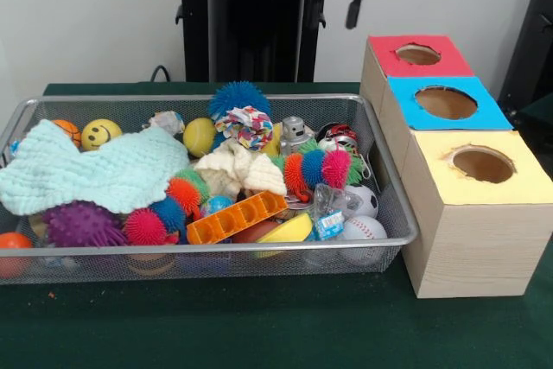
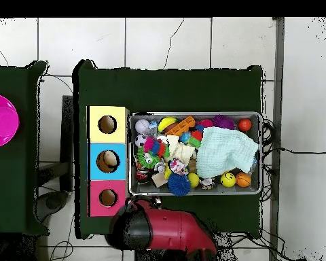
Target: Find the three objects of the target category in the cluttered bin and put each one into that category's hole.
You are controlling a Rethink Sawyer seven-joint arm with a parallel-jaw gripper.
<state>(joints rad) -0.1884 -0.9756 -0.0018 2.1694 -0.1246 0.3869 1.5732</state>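
Arm drawn back by pedestal, gripper (image 1: 354, 8) state can't tell; nearest clear bottle (image 1: 327, 213) lies in wire bin (image 1: 393, 205) front corner nr yellow-topped hole, well below/apart from gripper.

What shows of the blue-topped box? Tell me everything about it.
The blue-topped box is pale wood with bright blue paper over its top. A roughly cut round hole opens through the paper. It stands upright on the green table, pressed between the red-topped box and the yellow-topped box, beside the wire bin. From overhead, something pale shows inside the hole.
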